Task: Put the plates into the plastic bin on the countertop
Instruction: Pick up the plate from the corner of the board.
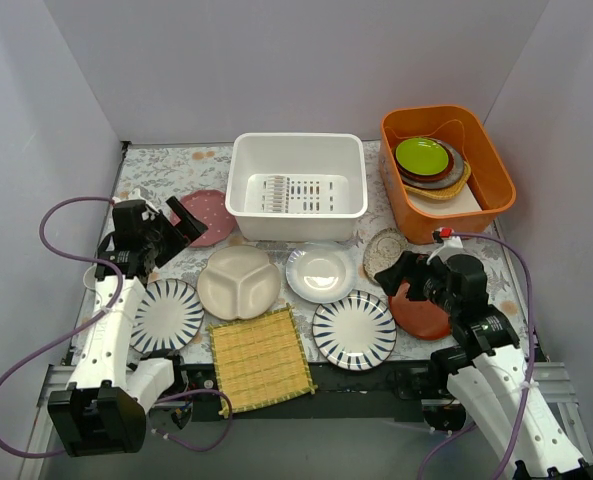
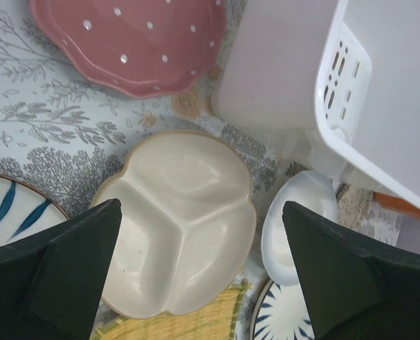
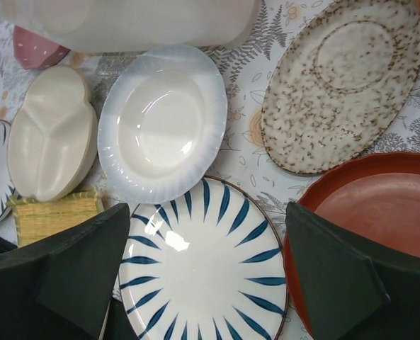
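From above, the white plastic bin (image 1: 296, 222) stands empty at the back of the desk (image 1: 176, 165), with most plates (image 1: 321, 271) lying flat in front of it or at its left. At my left wrist, my left fingers (image 2: 68, 269) hang apart over the cream three-section plate (image 2: 178, 227) near the bin's corner; its low rim could slip my pinch and skid into the bamboo mat (image 2: 188, 322). At my right wrist, my right fingers (image 3: 75, 276) are apart over a blue-striped plate (image 3: 210, 262) before the bin, so near the red-brown plate (image 3: 379, 212) that closing might catch both rims.
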{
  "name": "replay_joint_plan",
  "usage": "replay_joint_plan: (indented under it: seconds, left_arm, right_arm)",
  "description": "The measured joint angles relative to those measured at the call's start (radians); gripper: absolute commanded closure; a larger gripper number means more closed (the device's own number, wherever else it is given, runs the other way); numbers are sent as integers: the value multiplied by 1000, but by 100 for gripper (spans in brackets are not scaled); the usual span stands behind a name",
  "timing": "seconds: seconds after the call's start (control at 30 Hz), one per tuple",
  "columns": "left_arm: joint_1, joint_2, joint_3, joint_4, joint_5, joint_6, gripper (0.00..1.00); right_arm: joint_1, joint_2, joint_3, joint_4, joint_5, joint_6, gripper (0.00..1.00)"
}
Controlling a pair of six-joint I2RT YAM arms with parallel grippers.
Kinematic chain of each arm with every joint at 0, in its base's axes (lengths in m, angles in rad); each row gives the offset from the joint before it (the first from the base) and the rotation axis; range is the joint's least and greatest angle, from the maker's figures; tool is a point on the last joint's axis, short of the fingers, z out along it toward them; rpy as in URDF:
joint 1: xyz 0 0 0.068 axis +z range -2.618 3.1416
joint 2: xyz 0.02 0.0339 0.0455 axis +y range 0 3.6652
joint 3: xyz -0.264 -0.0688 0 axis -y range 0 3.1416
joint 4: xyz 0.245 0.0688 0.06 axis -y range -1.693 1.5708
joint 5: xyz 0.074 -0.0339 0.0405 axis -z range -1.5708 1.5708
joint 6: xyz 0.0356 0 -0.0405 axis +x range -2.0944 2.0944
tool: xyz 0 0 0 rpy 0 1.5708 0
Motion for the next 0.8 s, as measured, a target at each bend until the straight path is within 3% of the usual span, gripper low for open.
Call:
replay_joint_plan:
  seconds: [0.3,0.6,0.8]
  left_arm:
    - [0,-1,-55,0,117,-4,2]
    - [0,-4,-108,7,157,-12,2]
    - [0,-4,-151,24,199,-31,2]
  right_arm:
    - [4,94,49,-2,-163,-26,2]
    - [16,63,48,-3,-270,-5,5]
    - [102,67,22,30,-301,55,6]
